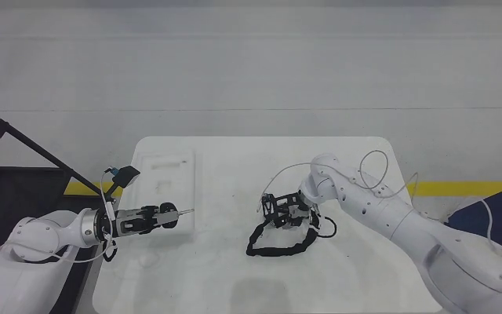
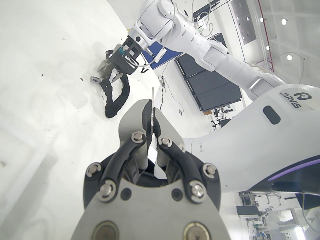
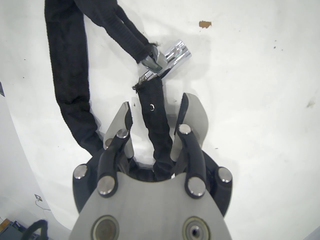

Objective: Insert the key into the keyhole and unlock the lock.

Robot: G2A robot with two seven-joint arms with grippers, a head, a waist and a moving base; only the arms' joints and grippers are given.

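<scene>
White counter (image 1: 235, 271) carried everything, and the black sleeved chain (image 1: 276, 250) lay looped on it near your right arm. Your right pincer (image 3: 156, 103) stood open, its jaws on either side of one chain end without clamping it, just behind the chrome lock barrel (image 3: 175, 54), which lay on its side on the counter. Your left pincer (image 2: 151, 108) was closed on the key (image 2: 152, 95), whose blade stuck out toward the lock and was well apart from it.

The step in hand looked to be steadying the lock before insertion. To do it well, you needed to close the right pincer firmly near the barrel so it could not roll or slide. You then had to line the blade up with the barrel's axis before advancing. Which end face carried the keyhole could not be told, so that needed checking first.
</scene>
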